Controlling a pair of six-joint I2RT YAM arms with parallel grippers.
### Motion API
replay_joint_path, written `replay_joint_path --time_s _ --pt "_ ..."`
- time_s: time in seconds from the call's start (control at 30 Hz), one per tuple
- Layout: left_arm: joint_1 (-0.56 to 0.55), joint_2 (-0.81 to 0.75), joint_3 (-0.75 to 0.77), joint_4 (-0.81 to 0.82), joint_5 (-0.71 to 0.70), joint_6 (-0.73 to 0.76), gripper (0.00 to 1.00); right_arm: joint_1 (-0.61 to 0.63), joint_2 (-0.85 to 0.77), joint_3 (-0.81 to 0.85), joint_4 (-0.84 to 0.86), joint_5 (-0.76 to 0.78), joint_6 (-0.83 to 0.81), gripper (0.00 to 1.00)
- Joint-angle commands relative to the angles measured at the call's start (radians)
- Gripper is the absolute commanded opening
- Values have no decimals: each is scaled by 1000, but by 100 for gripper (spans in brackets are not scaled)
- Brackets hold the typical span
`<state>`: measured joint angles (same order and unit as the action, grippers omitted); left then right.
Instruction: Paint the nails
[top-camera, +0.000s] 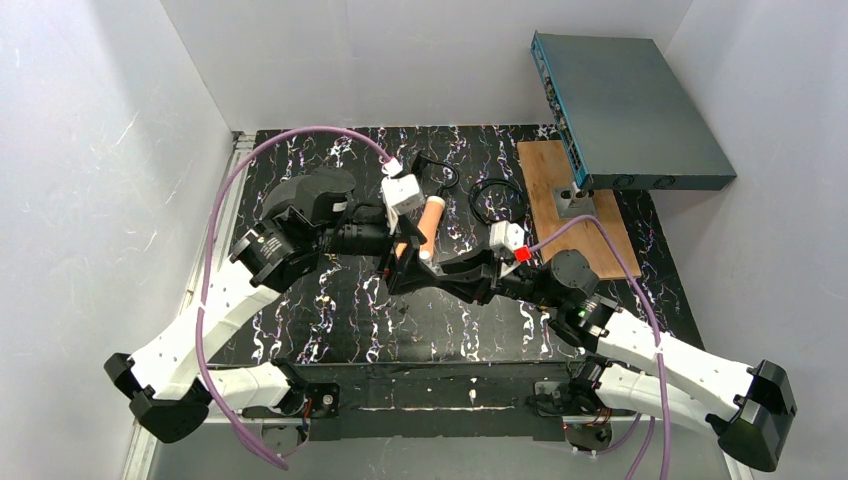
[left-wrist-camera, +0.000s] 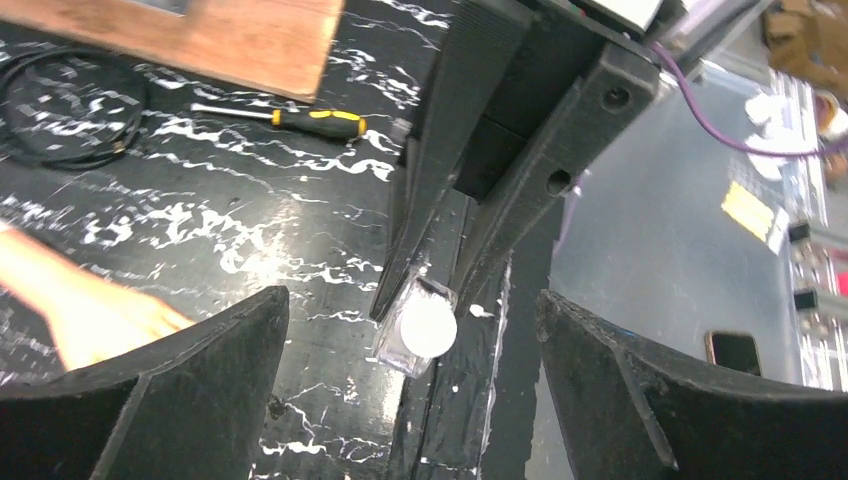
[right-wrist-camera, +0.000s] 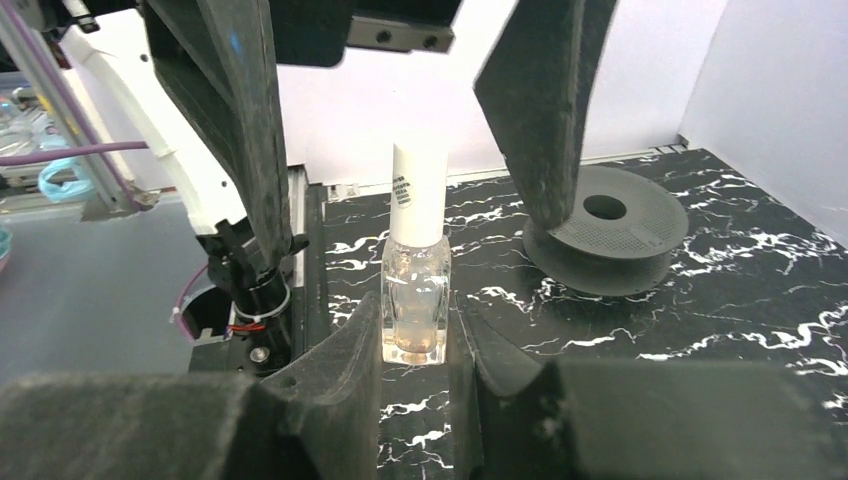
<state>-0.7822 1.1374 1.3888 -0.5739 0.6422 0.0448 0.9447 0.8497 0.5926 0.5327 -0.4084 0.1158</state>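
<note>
My right gripper (right-wrist-camera: 415, 312) is shut on a clear nail polish bottle (right-wrist-camera: 415, 290) with a tall white cap (right-wrist-camera: 416, 195) and holds it upright. My left gripper (left-wrist-camera: 412, 300) is open, and its fingers (right-wrist-camera: 545, 100) stand wide on either side of the cap without touching it. In the left wrist view the cap (left-wrist-camera: 427, 328) shows from above. The flesh-coloured mannequin hand (top-camera: 431, 222) lies just behind both grippers, and part of it (left-wrist-camera: 85, 310) shows at the left. Its nails are too small to make out.
A yellow-handled screwdriver (left-wrist-camera: 310, 120) and a coiled black cable (top-camera: 495, 200) lie on the black marbled mat. A wooden board (top-camera: 590, 225) at the back right carries a blue-grey box (top-camera: 625, 100). A black spool (right-wrist-camera: 605, 230) sits beyond the bottle.
</note>
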Motion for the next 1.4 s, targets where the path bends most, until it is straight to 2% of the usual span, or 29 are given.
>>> replay_joint_path --time_s 0.0,0.17,0.23,0.37,0.63,0.83,0.87,0.93,1.03,1.27,1.37 --pt "-3 -48 59 31 -198 -153 91 5 -2 44 47 92 -18 1" --pt "-3 -59 27 90 -350 -286 76 4 40 114 -30 140 6 1" --pt "-2 -66 -5 121 -382 -303 74 4 56 136 -34 135 21 1" --pt "-3 -64 -28 133 -449 -333 60 5 72 148 -11 131 50 1" --pt "-3 -72 -83 197 -415 -365 45 4 83 169 -32 145 85 1" --pt "-2 -82 -106 216 -388 -372 41 4 97 198 -60 171 118 1" --pt "-2 -85 -109 218 -386 -372 34 5 101 206 -67 172 121 1" --pt "-3 -88 -117 221 -386 -372 14 3 107 217 -77 174 130 1" --pt "-3 -94 -134 231 -382 -369 0 4 114 227 -78 176 154 1" --pt "-3 -126 -187 294 -353 -356 0 4 130 255 -20 157 342 1" --pt "-2 -138 -196 330 -277 -347 0 1 130 255 44 101 403 1"
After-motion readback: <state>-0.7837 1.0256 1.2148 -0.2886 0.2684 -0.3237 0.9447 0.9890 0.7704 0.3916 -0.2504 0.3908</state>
